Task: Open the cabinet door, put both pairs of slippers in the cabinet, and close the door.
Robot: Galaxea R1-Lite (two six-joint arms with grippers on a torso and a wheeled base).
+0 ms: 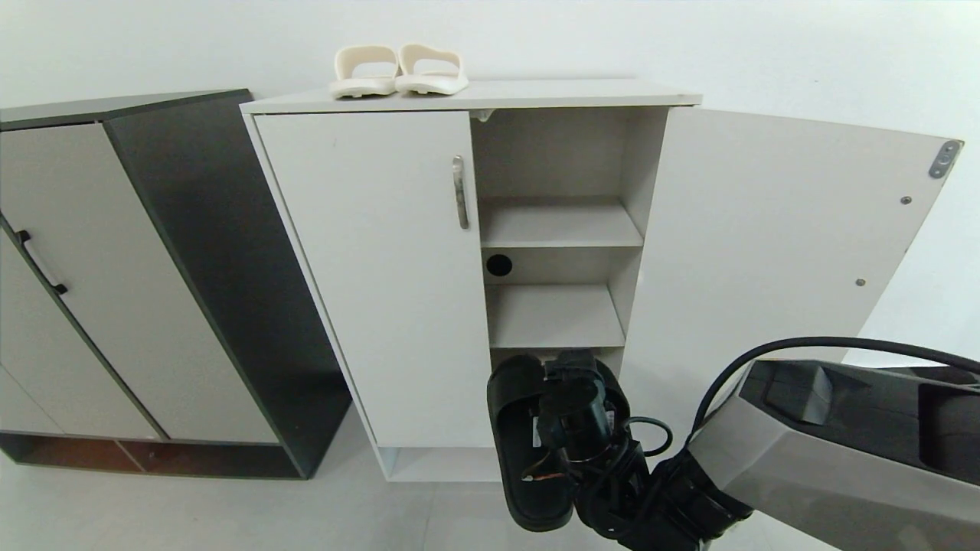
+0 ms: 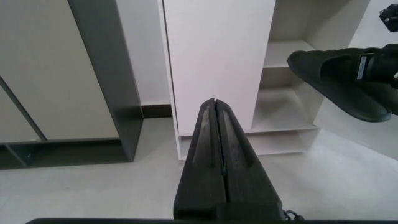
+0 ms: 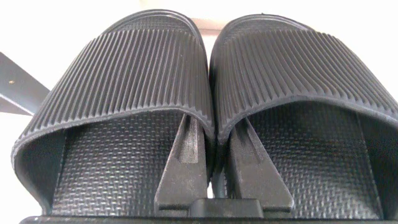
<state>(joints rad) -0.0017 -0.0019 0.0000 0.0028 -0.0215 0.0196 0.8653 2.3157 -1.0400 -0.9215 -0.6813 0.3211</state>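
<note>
— Closest to us, the right gripper [image 3: 214, 158] has one of its fingers [image 3: 183, 162] inside each of the black slippers [image 3: 118, 87]. They are clamped on the two inner walls, so the pair hangs as one.
— Agreed. And our left gripper [image 2: 214, 143]?
— Its fingers are pressed together on nothing, held low above the floor [image 2: 93, 193] in front of the cabinet [image 1: 475, 96].
— So we judge the step in hand to be loading the first pair. The right door [image 1: 766, 252] stands wide open, and the black pair sits just before the lowest part of the opening.
— Next we would need to carry them forward past the door edge onto a shelf. They should be level enough for the soles to land flat, and then we part the fingers. The middle shelf [image 1: 555, 317] and the upper shelf [image 1: 559, 226] are both bare.
— After that come the cream slippers [image 1: 398, 73], lying side by side on the cabinet top, and then closing the door.
— What can't we make out?
— The fingertips are hidden under the straps, so we can't tell how deep the grip goes. From the head view, the gripper covers most of one slipper and the bottom compartment behind it, so we can't say whether anything lies there. The left door [image 1: 367, 268] is shut, so that half is unseen too.
</note>
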